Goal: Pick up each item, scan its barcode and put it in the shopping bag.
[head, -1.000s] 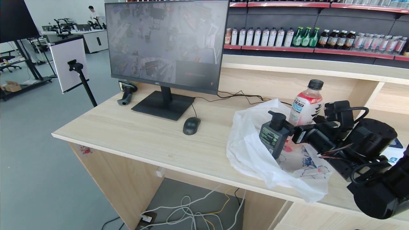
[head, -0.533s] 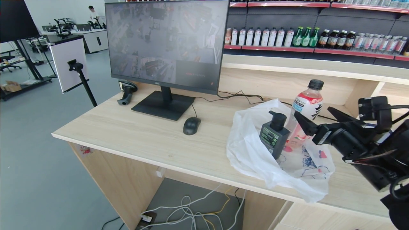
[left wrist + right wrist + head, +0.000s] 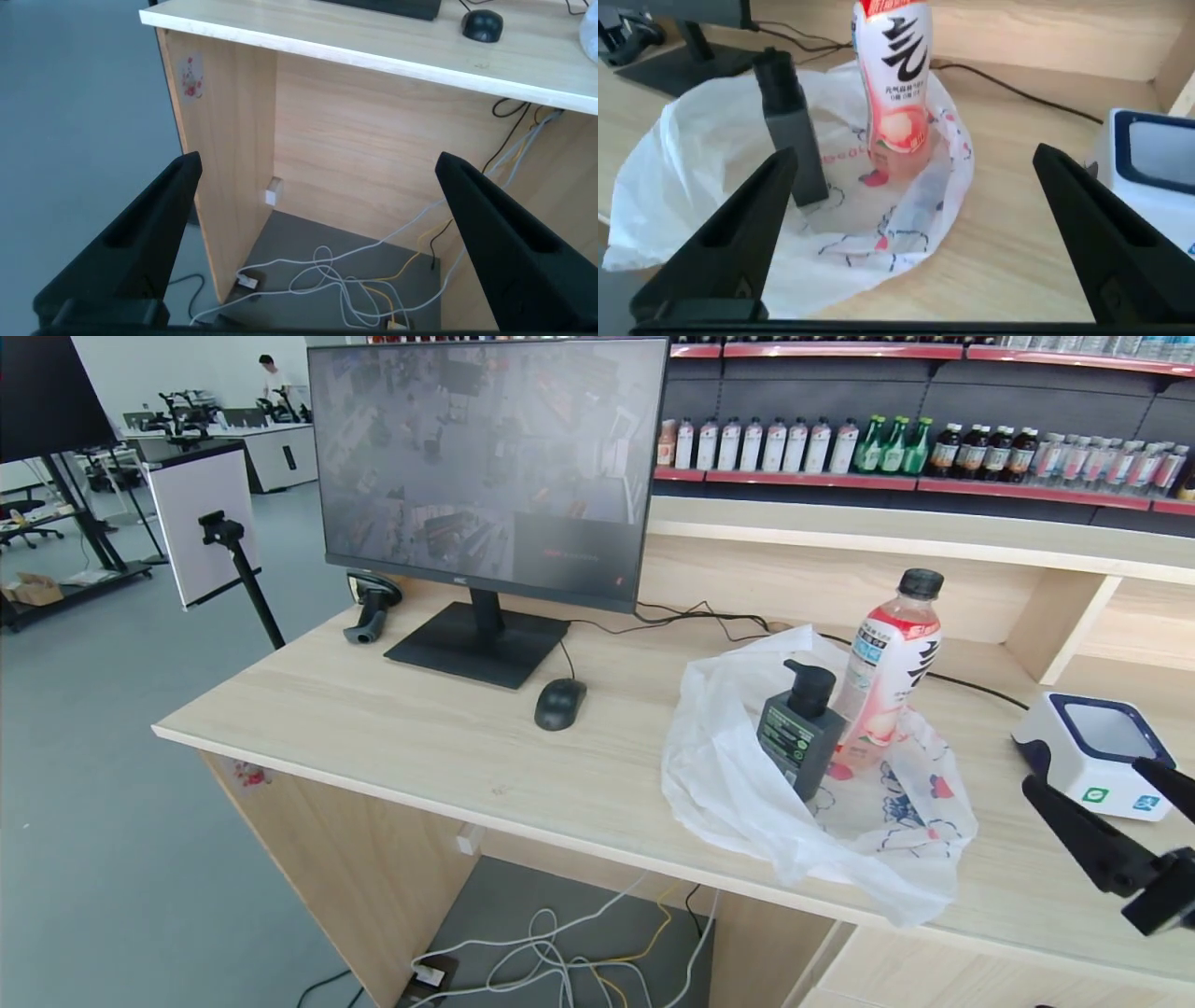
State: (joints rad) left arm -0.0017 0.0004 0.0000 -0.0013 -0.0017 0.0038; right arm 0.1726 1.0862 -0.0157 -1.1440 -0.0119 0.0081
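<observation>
The dark grey plastic pump bottle (image 3: 798,742) inside the thin white plastic shopping bag (image 3: 728,793) looks stiff and smooth, so its flat body seems the best place to hold it. The right gripper (image 3: 1083,775), beside the bag, and the left gripper (image 3: 318,163) are both spread and empty.

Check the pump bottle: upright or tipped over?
Upright: the pump bottle stands on its base on the spread shopping bag, pump head on top, next to the standing drink bottle.

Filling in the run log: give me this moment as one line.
pump bottle: upright on shopping bag | drink bottle: upright beside it | right gripper: open, empty, near scanner | left gripper: open, empty
</observation>
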